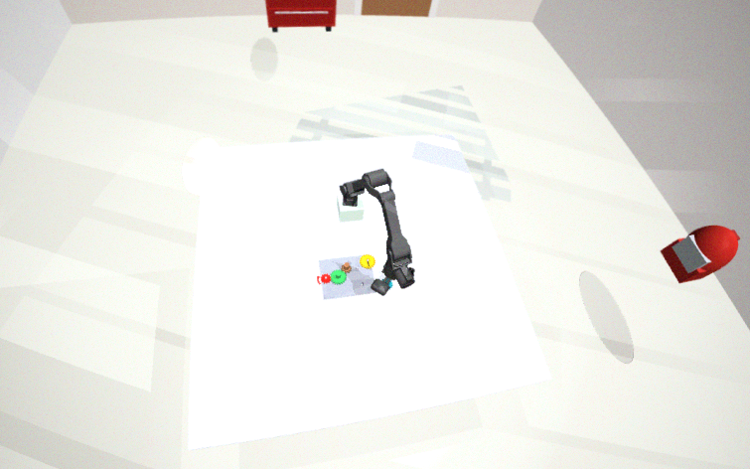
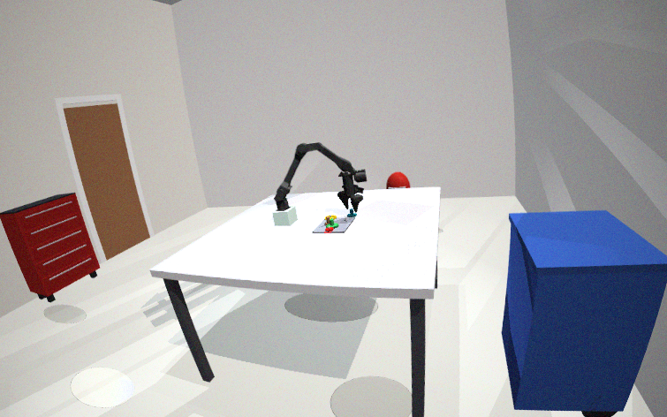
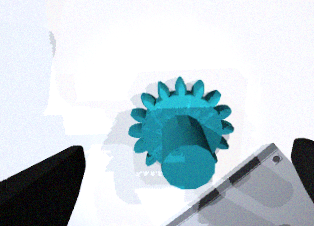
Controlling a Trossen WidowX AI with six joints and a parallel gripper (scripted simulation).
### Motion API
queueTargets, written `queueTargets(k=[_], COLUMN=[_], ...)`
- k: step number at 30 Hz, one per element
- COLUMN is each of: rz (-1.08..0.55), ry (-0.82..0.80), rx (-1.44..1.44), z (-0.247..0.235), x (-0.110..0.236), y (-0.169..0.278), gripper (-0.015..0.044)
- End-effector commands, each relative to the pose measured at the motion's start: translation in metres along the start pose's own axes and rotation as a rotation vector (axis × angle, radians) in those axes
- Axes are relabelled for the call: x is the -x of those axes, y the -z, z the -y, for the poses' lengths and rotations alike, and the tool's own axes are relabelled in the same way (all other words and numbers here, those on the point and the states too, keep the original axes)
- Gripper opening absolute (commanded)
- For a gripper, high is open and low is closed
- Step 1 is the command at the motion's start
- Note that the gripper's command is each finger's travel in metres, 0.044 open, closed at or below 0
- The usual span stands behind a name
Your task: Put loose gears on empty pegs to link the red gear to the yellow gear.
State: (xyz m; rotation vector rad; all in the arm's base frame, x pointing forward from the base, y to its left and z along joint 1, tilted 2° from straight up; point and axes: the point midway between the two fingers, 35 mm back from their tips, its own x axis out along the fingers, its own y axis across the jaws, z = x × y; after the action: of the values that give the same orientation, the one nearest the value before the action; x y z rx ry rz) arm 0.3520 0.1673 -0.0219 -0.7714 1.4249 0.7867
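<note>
The teal gear (image 1: 390,284) (image 2: 352,214) (image 3: 187,167) stands upright on the table just off the corner of the grey board (image 1: 331,293) (image 3: 252,190). My gripper (image 2: 352,208) (image 3: 189,152) is open and empty above it, with the gear's knob between the spread fingers in the wrist view. On the board, the green gear (image 1: 338,277) (image 2: 332,223) sits beside the red gear (image 1: 328,278) (image 2: 329,229). The brown gear (image 1: 346,267) is beside the green one. The yellow gear (image 1: 367,261) (image 2: 330,216) is apart from the brown gear. Whether the teeth mesh is too small to tell.
A bare peg (image 1: 362,284) stands on the board's side nearer the gripper. The arm's pale base block (image 1: 351,213) (image 2: 284,216) is on the table behind the board. The arm arches over the table to the teal gear.
</note>
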Motion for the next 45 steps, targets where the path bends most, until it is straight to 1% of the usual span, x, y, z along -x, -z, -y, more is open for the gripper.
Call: queueTargets(k=[1, 2, 16, 26, 29, 45], rz=[-0.001, -0.001, -0.001, -0.001, -0.001, 0.0], ry=[-0.006, -0.006, -0.006, -0.006, -0.006, -0.006], rx=[0.006, 0.006, 0.006, 0.006, 0.006, 0.006], z=[-0.001, -0.001, -0.001, -0.001, -0.001, 0.003], x=[-0.003, -0.003, -0.003, -0.003, 0.001, 0.044], y=[0.001, 0.001, 0.001, 0.001, 0.0, -0.007], gripper=[0.044, 0.044, 0.0073, 0.0, 0.0, 0.0])
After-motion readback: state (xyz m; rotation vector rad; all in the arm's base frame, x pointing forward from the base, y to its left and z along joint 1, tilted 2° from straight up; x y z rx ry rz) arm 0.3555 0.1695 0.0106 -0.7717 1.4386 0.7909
